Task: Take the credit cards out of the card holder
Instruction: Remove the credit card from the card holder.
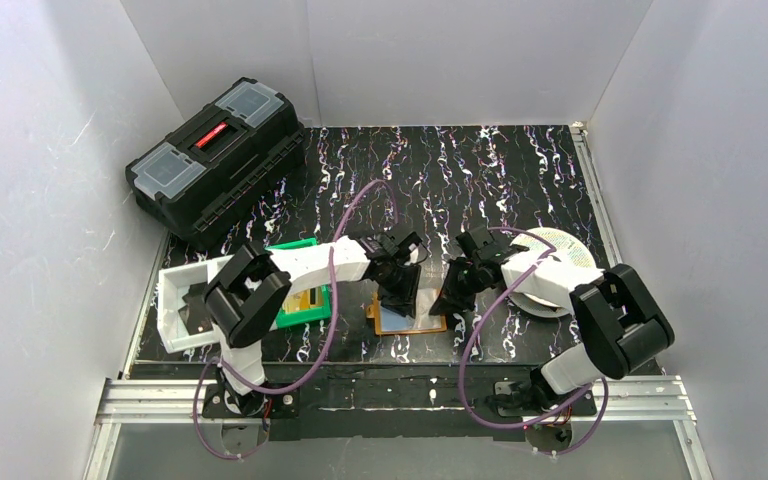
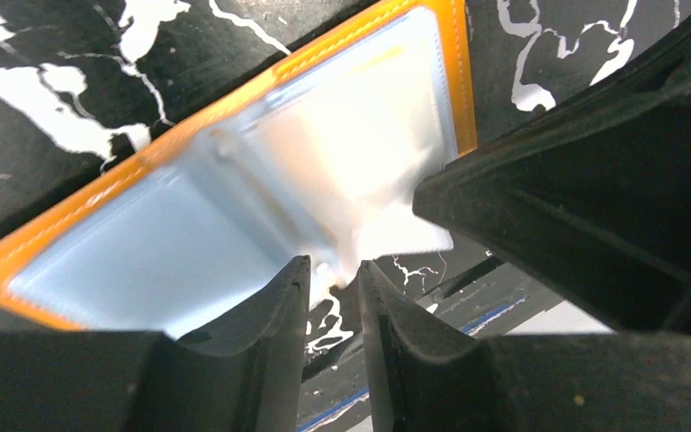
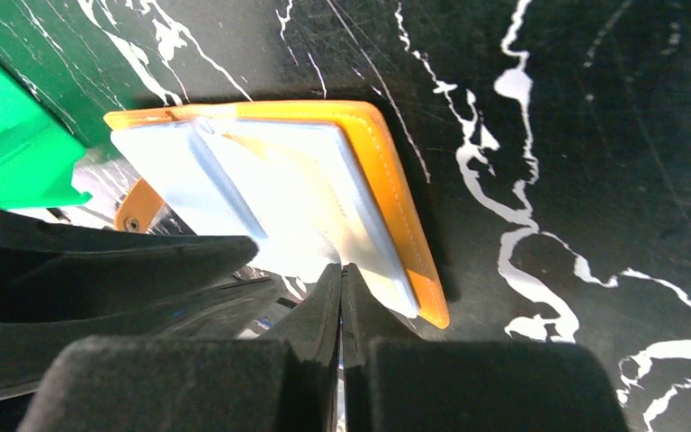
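My right fingers are pressed tight together at the near edge of a clear pocket of the card holder. I can't tell whether they pinch a card or only plastic. My left fingers stand slightly apart just beside them, holding nothing, probably ready to steady the leaf. The card holder lies open on the tabletop between both arms, with the green bin close by.

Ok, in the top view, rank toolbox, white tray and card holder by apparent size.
1. toolbox, clearly the largest
2. white tray, partly behind the left arm
3. card holder, smallest, partly under the left gripper
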`<act>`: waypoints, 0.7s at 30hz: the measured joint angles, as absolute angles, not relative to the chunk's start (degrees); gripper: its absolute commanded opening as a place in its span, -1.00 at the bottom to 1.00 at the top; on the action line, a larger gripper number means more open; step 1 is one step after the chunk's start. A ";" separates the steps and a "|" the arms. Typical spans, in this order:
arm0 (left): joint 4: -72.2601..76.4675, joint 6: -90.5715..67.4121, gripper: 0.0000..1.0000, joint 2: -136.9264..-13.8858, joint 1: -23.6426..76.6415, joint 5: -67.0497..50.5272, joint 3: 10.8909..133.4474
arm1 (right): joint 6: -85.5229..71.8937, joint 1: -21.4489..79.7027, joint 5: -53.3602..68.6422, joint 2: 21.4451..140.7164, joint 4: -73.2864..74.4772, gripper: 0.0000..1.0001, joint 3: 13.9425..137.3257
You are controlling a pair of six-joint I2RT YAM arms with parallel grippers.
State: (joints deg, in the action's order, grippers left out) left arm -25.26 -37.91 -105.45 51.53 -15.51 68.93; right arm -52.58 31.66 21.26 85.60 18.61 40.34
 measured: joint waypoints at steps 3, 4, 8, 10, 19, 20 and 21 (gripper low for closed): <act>-26.28 -37.56 -0.47 -102.65 50.50 -14.15 68.38 | -52.12 31.66 19.40 84.01 20.29 -0.97 40.56; -26.57 -37.47 -0.48 -101.51 50.00 -13.67 68.01 | -51.96 31.66 18.87 83.57 20.91 -0.97 40.75; -27.66 -37.04 -0.53 -97.65 48.31 -11.84 65.91 | -50.85 31.66 16.91 82.52 22.72 -0.97 42.22; -28.08 -36.82 -0.58 -96.55 47.59 -10.98 64.93 | -50.61 31.66 16.56 82.43 23.11 -0.97 42.98; -29.63 -36.01 -0.67 -95.79 46.30 -9.26 61.80 | -50.41 33.80 16.53 83.24 23.77 -0.31 47.42; -29.65 -35.97 -0.67 -95.66 46.22 -9.19 61.71 | -50.35 34.44 16.56 83.66 23.75 -0.27 48.07; -29.69 -35.94 -0.67 -95.46 46.13 -9.15 61.63 | -50.46 34.89 16.60 84.01 23.70 -0.23 48.47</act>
State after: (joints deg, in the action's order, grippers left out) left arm -29.69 -35.94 -95.46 46.13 -9.15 61.63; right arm -50.46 34.89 16.60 84.01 23.70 48.47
